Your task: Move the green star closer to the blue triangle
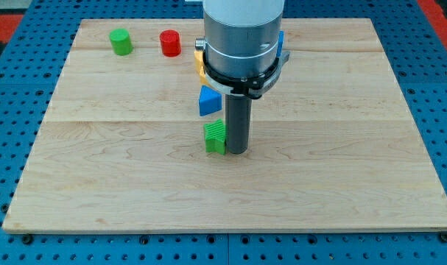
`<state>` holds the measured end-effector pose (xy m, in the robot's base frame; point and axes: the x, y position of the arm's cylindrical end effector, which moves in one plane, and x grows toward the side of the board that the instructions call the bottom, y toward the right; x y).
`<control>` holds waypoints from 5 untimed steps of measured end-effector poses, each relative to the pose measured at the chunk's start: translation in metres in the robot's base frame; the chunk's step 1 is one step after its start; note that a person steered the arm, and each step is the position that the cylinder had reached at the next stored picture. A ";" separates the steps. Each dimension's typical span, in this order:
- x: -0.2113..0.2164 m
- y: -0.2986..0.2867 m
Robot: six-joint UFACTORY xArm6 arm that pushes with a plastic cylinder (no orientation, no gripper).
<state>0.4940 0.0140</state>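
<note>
1. No readable text, label, brand, number or sign anywhere in the camera view.
2. Nothing printed on the wooden board (135, 184) or on the blue pegboard (9, 110) around it.
3. Nothing written on the arm's grey housing (241, 33) or on any of the blocks.

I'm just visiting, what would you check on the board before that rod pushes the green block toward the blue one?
1. My tip beside the green star, on its right: ok.
2. Blue triangle in sight, just above the star: ok.
3. Tip behind the star for a push toward the top: not ok.
4. Gap between star and triangle free: ok.
5. Green cylinder and red cylinder far off: ok.
6. Yellow block shape: cannot tell.
</note>
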 end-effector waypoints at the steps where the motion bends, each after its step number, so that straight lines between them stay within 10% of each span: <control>1: 0.000 -0.013; 5: 0.049 -0.040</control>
<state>0.5434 -0.0259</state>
